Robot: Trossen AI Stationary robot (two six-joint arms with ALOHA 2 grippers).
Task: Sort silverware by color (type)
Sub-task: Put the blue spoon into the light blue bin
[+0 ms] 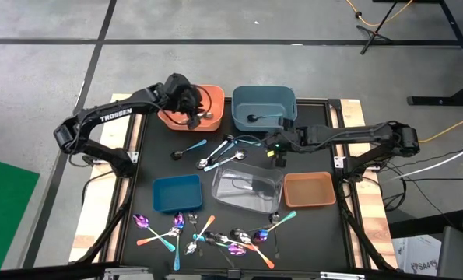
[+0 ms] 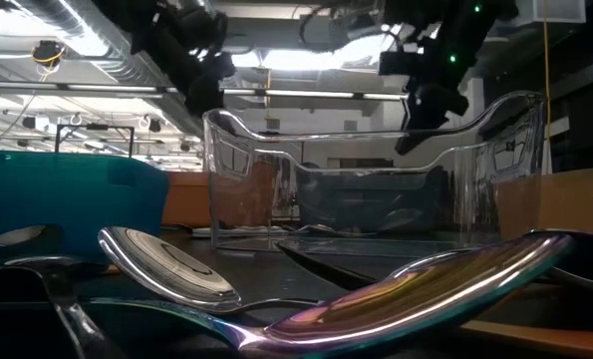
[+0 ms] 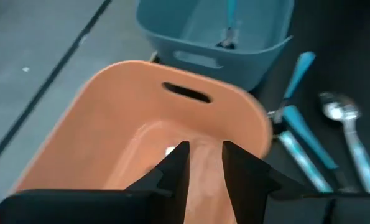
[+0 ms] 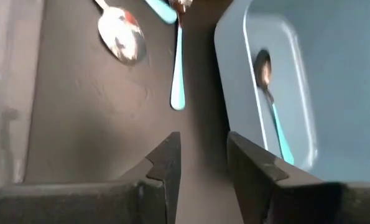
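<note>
My left gripper (image 1: 191, 109) (image 3: 204, 155) hangs open and empty over the orange bin (image 1: 204, 97) (image 3: 141, 124), where something silvery (image 3: 170, 151) glints on the floor. My right gripper (image 1: 278, 155) (image 4: 203, 152) is open and empty above bare black table, beside the near wall of the blue-grey bin (image 1: 264, 99) (image 4: 234, 50). A teal-handled spoon (image 4: 272, 118) lies in that bin. Teal-handled and silver pieces (image 1: 223, 152) (image 4: 178, 74) lie mid-table. Several iridescent, orange-handled and teal-handled pieces (image 1: 208, 237) (image 2: 376, 299) lie near the near edge.
A small blue bin (image 1: 177, 193), a clear bin (image 1: 247, 187) (image 2: 376, 170) and a brown bin (image 1: 309, 189) stand in a row across the table's middle. Teal-handled and silver cutlery lies between this row and the two far bins.
</note>
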